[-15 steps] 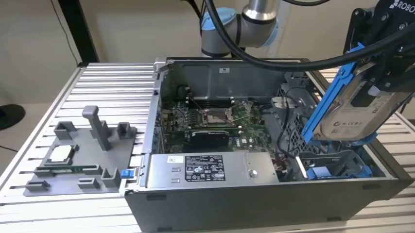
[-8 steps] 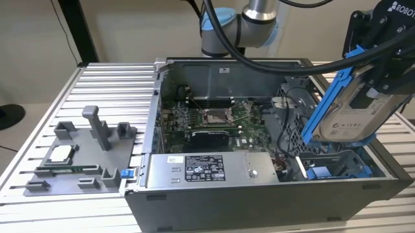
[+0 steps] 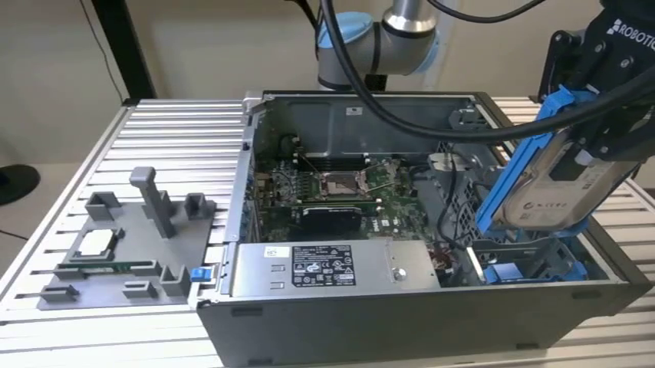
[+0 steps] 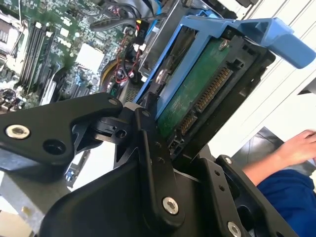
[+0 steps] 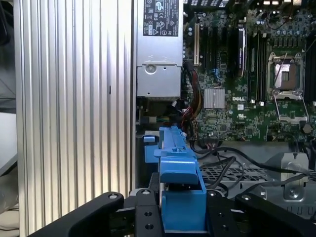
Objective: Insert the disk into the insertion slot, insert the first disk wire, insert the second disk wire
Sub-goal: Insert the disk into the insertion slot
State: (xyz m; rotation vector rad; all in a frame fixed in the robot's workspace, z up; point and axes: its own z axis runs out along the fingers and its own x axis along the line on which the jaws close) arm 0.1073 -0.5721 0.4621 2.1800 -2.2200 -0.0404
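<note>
- Holding the disk (image 3: 542,192) by its blue carrier (image 5: 182,197), the pincer (image 3: 588,153) is clamped shut on it. The disk hangs just above the slot (image 3: 522,264), at 12 o'clock from it in the exterior view.
- The slot sits at about 4 o'clock in the case (image 3: 409,326).
- The disk hangs upright, about square to the slot. It only needs to be lined up over the slot and lowered.
- Loose cables (image 5: 222,163) lie near the bay and could get pinched under the carrier.
- The long axis runs steeply from 7 to 1 o'clock in the exterior view. The lower end points at the slot, and the label faces that camera.
</note>
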